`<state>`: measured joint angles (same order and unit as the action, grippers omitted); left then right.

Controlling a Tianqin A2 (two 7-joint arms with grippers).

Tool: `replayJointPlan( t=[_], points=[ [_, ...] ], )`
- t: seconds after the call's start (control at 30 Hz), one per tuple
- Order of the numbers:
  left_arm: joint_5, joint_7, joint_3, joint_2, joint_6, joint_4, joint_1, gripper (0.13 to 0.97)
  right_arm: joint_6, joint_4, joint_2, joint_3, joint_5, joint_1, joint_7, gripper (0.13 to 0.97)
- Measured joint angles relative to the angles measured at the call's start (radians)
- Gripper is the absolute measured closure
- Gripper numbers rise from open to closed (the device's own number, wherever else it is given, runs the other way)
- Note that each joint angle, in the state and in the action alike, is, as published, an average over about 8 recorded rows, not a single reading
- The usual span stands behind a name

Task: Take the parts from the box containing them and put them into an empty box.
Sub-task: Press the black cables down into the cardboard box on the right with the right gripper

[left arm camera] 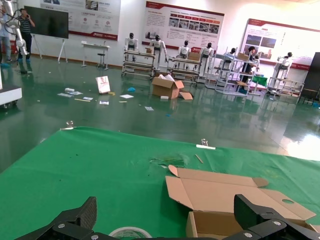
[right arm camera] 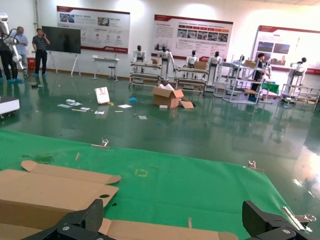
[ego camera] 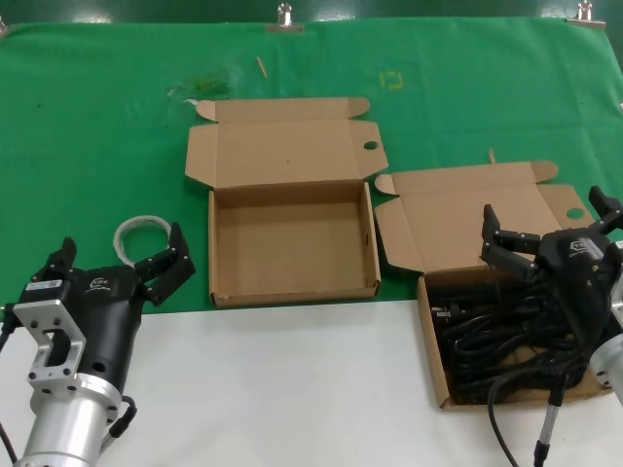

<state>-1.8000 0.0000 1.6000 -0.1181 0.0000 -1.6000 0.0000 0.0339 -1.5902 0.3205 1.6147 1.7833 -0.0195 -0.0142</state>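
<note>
Head view: white ring (ego camera: 136,230) beside left claw (ego camera: 119,257)

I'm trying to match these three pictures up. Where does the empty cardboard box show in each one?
Head view: the empty box sits mid-picture on the green cloth, lid open.
Left wrist view: it lies low and right of centre, beyond the open left gripper.
Right wrist view: I cannot tell; the cardboard there may be the other box's lid.
Shared landmark: the green cloth.
</note>
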Motion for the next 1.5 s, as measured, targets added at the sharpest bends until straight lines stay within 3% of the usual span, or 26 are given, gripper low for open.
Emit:
replayJointPlan(
  t=[1.33,1.5],
  points=[
    [0.000,0.000,0.000,0.000,0.000,0.000,0.000,0.149,0.000,0.000,0.000,0.000,0.000,0.000,0.000,0.129],
    [0.000,0.000,0.000,0.000,0.000,0.000,0.000,0.201,0.000,0.000,0.000,0.000,0.000,0.000,0.000,0.129]
  ],
)
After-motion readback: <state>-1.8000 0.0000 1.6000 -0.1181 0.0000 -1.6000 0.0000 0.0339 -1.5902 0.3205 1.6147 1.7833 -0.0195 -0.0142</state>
